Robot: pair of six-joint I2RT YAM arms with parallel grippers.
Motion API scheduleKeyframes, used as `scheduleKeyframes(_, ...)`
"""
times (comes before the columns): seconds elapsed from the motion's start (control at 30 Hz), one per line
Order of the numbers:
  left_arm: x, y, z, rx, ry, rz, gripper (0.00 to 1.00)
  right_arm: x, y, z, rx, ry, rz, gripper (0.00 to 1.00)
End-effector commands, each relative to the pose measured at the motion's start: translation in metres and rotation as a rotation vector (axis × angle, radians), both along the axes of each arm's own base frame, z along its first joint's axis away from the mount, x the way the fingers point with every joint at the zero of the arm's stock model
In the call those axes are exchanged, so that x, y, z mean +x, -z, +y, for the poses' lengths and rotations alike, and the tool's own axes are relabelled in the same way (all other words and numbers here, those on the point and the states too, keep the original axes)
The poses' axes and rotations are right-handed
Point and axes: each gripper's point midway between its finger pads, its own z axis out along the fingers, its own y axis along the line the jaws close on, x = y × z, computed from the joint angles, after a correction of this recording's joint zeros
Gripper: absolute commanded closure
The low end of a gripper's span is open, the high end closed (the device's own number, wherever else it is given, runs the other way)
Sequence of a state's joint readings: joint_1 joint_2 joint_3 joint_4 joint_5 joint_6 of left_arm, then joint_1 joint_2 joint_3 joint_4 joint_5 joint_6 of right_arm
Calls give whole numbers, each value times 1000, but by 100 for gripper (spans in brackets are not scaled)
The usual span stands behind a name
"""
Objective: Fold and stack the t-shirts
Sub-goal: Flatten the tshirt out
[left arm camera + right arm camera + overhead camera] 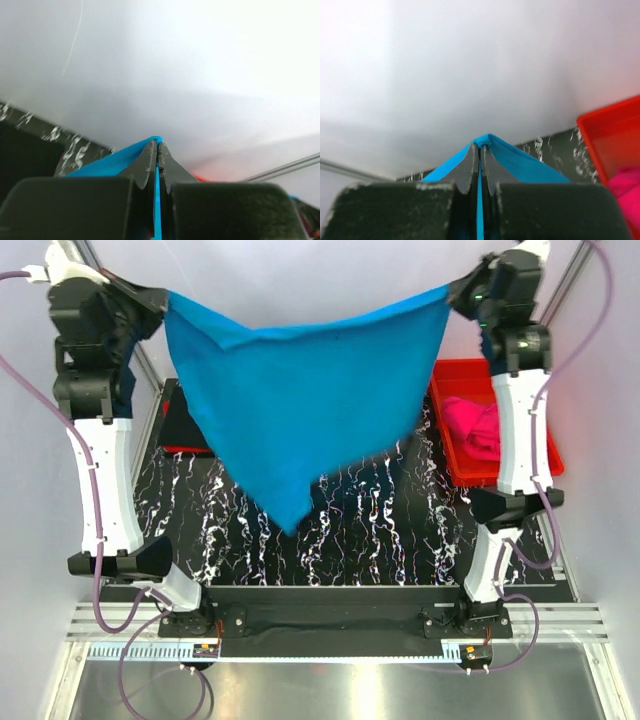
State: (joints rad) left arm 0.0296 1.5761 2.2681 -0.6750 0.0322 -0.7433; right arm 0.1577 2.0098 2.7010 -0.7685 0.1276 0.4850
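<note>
My left gripper (158,146) and right gripper (481,146) clench the soft turquoise t-shirt (310,400), which sags to a point. A crumpled pink t-shirt (475,427) lies in the red bin (450,375).

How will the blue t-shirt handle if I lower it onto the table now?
Probably very floppy: the blue t-shirt sags between the left claw and right claw and hangs to a point. Likely light, since two small pinches carry it. It may crumple when laid on the table.

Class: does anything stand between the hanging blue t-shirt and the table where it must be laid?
Nothing visible. The blue t-shirt hangs above the marbled table, and the red bin sits off to the right. The cloth hides the table directly behind it.
</note>
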Motion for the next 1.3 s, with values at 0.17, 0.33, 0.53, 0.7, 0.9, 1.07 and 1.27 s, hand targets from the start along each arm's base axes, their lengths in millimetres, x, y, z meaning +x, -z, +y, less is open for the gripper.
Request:
scheduleKeyframes(0.17, -65, -70, -4, 10, 73, -227, 100, -85, -56, -49, -22, 7, -150, 100)
scheduleKeyframes(0.33, -76, 23, -7, 33, 93, -26, 100, -108, 42, -49, -40, -6, 112, 100)
scheduleKeyframes(0.53, -120, 168, -22, 27, 175, 222, 100, -170, 179, -48, -34, -21, 429, 100)
scheduleKeyframes(0.7, -174, 281, -44, 5, 315, 519, 100, -249, 296, -48, 22, 4, 757, 100)
scheduleKeyframes(0.9, -230, 342, -36, 42, 280, 737, 100, -303, 343, -48, 94, 68, 959, 100)
scheduleKeyframes(1.07, -243, 352, -33, 44, 254, 750, 100, -309, 348, -53, 109, 115, 970, 100)
scheduleKeyframes(1.27, -249, 354, -20, 81, 180, 743, 100, -318, 357, -53, 121, 127, 984, 100)
